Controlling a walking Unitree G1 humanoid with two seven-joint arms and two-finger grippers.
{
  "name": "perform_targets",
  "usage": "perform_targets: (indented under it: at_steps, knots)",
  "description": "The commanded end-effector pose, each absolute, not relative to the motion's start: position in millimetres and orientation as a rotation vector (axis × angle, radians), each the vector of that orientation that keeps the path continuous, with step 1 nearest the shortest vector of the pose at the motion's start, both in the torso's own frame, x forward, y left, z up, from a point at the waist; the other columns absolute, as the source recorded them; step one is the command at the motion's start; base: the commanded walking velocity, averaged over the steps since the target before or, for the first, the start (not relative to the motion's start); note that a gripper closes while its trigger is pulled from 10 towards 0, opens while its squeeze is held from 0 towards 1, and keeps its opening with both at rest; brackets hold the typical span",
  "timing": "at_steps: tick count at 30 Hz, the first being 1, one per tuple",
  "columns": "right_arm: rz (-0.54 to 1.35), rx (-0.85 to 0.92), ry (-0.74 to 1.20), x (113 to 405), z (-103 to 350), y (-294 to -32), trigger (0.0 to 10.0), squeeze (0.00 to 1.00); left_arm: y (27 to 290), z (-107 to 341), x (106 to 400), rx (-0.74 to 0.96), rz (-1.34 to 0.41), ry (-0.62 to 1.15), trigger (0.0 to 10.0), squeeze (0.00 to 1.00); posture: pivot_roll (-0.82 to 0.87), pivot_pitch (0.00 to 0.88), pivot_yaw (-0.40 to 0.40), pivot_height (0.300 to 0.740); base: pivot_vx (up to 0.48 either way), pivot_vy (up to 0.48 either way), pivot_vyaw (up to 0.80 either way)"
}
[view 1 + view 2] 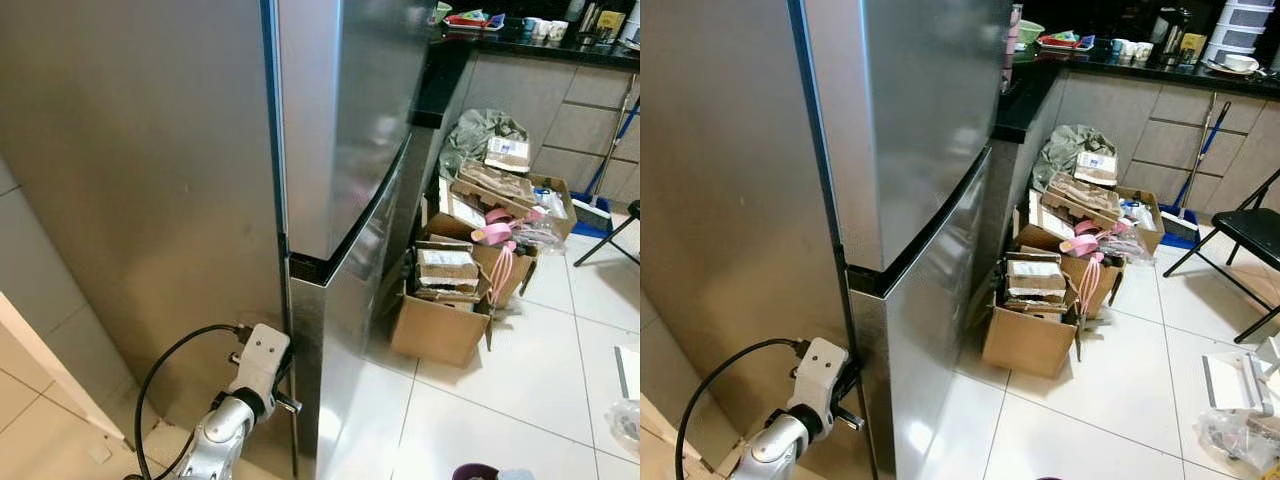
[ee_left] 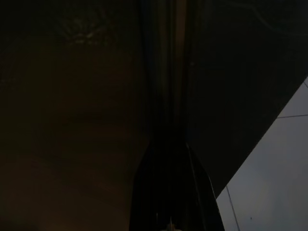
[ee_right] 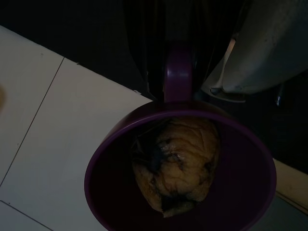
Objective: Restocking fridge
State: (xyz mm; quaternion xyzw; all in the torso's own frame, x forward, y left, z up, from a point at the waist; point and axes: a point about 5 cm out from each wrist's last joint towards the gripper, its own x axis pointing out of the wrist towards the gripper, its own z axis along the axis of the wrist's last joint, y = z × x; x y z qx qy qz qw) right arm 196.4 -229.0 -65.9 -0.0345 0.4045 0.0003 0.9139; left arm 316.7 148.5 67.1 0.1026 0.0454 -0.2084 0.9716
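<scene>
Low in the left part of the head views, my left gripper is pressed up to the corner of the steel fridge, right at the seam where the lower door meets the side panel. Its black fingers run along that dark seam in the left wrist view, lying close together, though the picture is too dim for me to tell whether they are fully shut or have hold of the door's edge. A black cable loops out from behind my wrist.

Both fridge doors are closed, the upper door filling the top centre of the frame.

In the right wrist view, my right gripper has hold of a purple mug by its handle, above white floor tiles. A wrinkled brownish lump of food sits inside the mug; I cannot tell what it is. The mug's rim peeks in at the bottom edge of the left eye view.

Right of the fridge, in mid frame, stand open cardboard boxes stuffed with clutter, and a dark countertop crosses the upper right.
</scene>
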Motion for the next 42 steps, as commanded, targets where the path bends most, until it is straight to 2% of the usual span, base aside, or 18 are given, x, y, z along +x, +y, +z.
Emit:
perform_targets:
  at_steps: [1, 13, 14, 19, 20, 26, 29, 30, 33, 34, 35, 36, 37, 38, 39, 40, 42]
  knots:
    - [-0.004, -0.072, 0.836, 193, -68, -229, 10.0, 0.00, 137, 74, 321, 0.210, -0.452, 0.058, 10.0, 0.00, -0.14, 0.146, -0.033, 0.734, 0.000, 0.000, 0.00]
    - [-0.007, -0.066, 0.833, 193, -67, -229, 10.0, 0.00, 141, 76, 334, 0.205, -0.404, 0.088, 10.0, 0.00, -0.13, 0.147, -0.027, 0.734, 0.000, 0.000, 0.00]
    - [-0.008, -0.064, 0.832, 193, -67, -229, 10.0, 0.00, 140, 77, 338, 0.167, -0.396, 0.103, 10.0, 0.89, -0.14, 0.147, -0.024, 0.734, 0.000, 0.000, 0.00]
    - [-0.008, -0.063, 0.832, 192, -67, -230, 10.0, 0.00, 140, 77, 339, 0.155, -0.397, 0.106, 10.0, 0.89, -0.14, 0.147, -0.024, 0.734, 0.000, 0.000, 0.00]
    - [-0.009, -0.063, 0.833, 192, -68, -230, 10.0, 0.00, 132, 80, 342, 0.131, -0.444, 0.107, 10.0, 1.00, -0.14, 0.148, -0.022, 0.734, 0.000, 0.000, 0.00]
    - [-0.012, -0.064, 0.834, 192, -67, -231, 10.0, 0.00, 119, 84, 343, 0.112, -0.541, 0.103, 10.0, 1.00, -0.14, 0.146, -0.019, 0.734, 0.000, 0.000, 0.00]
    - [-0.011, -0.065, 0.835, 192, -67, -231, 10.0, 0.00, 104, 85, 338, 0.042, -0.687, 0.121, 10.0, 1.00, -0.14, 0.140, -0.020, 0.734, 0.000, 0.000, 0.00]
    - [-0.011, -0.065, 0.835, 192, -67, -231, 10.0, 0.00, 104, 85, 338, 0.042, -0.687, 0.121, 10.0, 1.00, -0.14, 0.140, -0.020, 0.734, 0.000, 0.000, 0.00]
    - [-0.007, -0.068, 0.838, 192, -67, -232, 10.0, 0.00, 68, 84, 313, -0.180, -1.115, 0.243, 10.0, 1.00, -0.14, 0.132, -0.023, 0.734, 0.000, 0.000, 0.00]
    - [-0.007, -0.068, 0.838, 192, -67, -232, 10.0, 0.00, 68, 84, 313, -0.180, -1.115, 0.243, 10.0, 1.00, -0.14, 0.132, -0.023, 0.734, 0.000, 0.000, 0.00]
    - [-0.004, -0.068, 0.838, 192, -67, -232, 10.0, 0.00, 53, 87, 296, -0.286, -1.317, 0.291, 10.0, 0.87, -0.14, 0.125, -0.022, 0.734, 0.000, 0.000, 0.00]
    - [-0.004, -0.068, 0.838, 192, -67, -232, 10.0, 0.00, 53, 87, 296, -0.286, -1.317, 0.291, 10.0, 0.87, -0.14, 0.125, -0.022, 0.734, 0.000, 0.000, 0.00]
    - [-0.001, -0.068, 0.837, 193, -67, -232, 10.0, 0.00, 49, 89, 292, -0.314, -1.364, 0.299, 10.0, 0.56, -0.15, 0.123, -0.023, 0.734, 0.000, 0.000, 0.00]
    - [0.001, -0.068, 0.837, 193, -67, -232, 10.0, 0.00, 48, 89, 289, -0.328, -1.389, 0.303, 10.0, 0.33, -0.14, 0.118, -0.024, 0.734, 0.000, 0.000, 0.00]
    - [0.001, -0.068, 0.837, 193, -67, -232, 10.0, 0.00, 48, 89, 289, -0.328, -1.389, 0.303, 10.0, 0.33, -0.14, 0.118, -0.024, 0.734, 0.000, 0.000, 0.00]
    - [0.004, -0.069, 0.838, 193, -67, -232, 10.0, 0.00, 49, 89, 287, -0.338, -1.410, 0.309, 10.0, 0.00, -0.14, 0.118, -0.024, 0.734, 0.000, 0.000, 0.00]
    - [0.007, -0.069, 0.838, 193, -67, -232, 10.0, 0.00, 50, 90, 285, -0.341, -1.422, 0.315, 10.0, 0.00, -0.14, 0.118, -0.024, 0.734, 0.000, 0.000, 0.00]
